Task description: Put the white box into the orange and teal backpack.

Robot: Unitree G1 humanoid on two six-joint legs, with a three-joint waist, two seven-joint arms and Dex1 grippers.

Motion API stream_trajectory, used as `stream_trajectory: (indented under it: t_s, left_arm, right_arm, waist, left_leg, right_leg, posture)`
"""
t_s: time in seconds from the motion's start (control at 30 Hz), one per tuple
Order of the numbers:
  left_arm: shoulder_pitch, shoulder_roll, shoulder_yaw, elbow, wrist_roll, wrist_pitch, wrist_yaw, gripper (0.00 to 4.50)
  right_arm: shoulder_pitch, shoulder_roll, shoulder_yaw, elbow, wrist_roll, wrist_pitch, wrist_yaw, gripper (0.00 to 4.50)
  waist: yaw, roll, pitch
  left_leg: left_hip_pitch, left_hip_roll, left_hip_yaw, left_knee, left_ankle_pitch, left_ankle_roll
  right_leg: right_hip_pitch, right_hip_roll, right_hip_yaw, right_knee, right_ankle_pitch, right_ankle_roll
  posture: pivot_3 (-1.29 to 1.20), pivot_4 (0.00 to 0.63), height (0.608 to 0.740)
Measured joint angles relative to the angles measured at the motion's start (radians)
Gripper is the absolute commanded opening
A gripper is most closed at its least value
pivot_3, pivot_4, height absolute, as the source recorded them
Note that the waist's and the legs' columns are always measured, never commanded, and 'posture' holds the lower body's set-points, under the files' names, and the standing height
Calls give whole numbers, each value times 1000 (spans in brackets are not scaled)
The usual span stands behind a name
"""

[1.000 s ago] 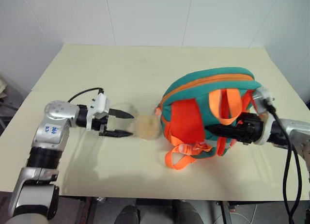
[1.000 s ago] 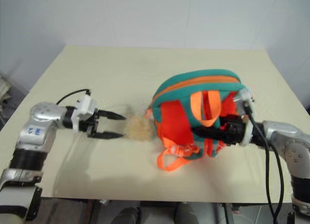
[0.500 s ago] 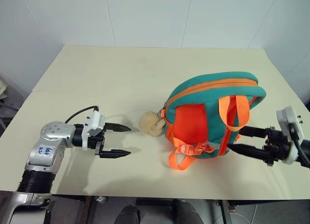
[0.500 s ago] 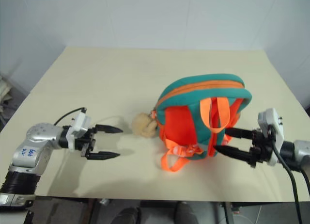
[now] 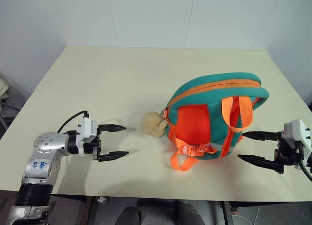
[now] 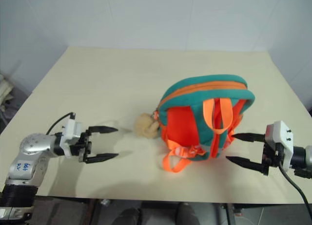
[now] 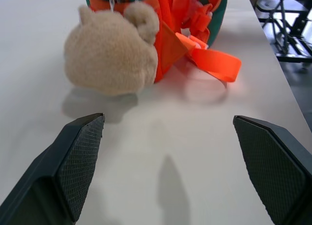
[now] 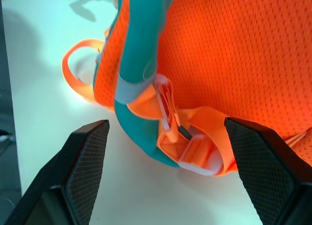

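1. The orange and teal backpack (image 5: 214,118) is standing on the cream table (image 5: 122,79), with its orange mesh back panel and its straps facing the robot. The orange zipper line along the dome is looking closed.
2. A tan plush teddy bear (image 5: 153,123) is hanging at the left side of the backpack and is resting on the table, touching the bag.
3. The left gripper (image 5: 117,141) is hovering to the left of the backpack, near the bear but apart from it. Its two black fingers are spread wide and are holding nothing.
4. The right gripper (image 5: 257,147) is hovering just beside the right lower corner of the backpack. Its fingers are also spread wide and empty, pointing toward the strap buckle (image 8: 195,154), not touching it as far as I can tell.
5. I am not finding the white box on the table around the backpack. Whether it is lying inside the bag I cannot tell, because the bag is hiding its inside.
6. My judgement: with both grippers free and the bag shut, the packing step is either finished or not yet begun. If it is not yet begun, the next move is calling for a grip on the zipper pull near the bear, with the other gripper steadying the backpack.
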Motion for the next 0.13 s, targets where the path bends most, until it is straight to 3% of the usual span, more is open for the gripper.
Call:
stream_trajectory:
  t_s: [0.13]
  left_arm:
    - [38, 3, 7, -45, -18, 10, 16, 4494]
  right_arm:
    - [-48, 14, 46, 92, -30, -62, 11, 4500]
  waist:
    - [0, 0, 0]
  left_leg:
    - [0, 0, 0, 0, 0, 0]
  right_leg:
    - [0, 0, 0, 0, 0, 0]
  posture:
    - [0, 150, 740]
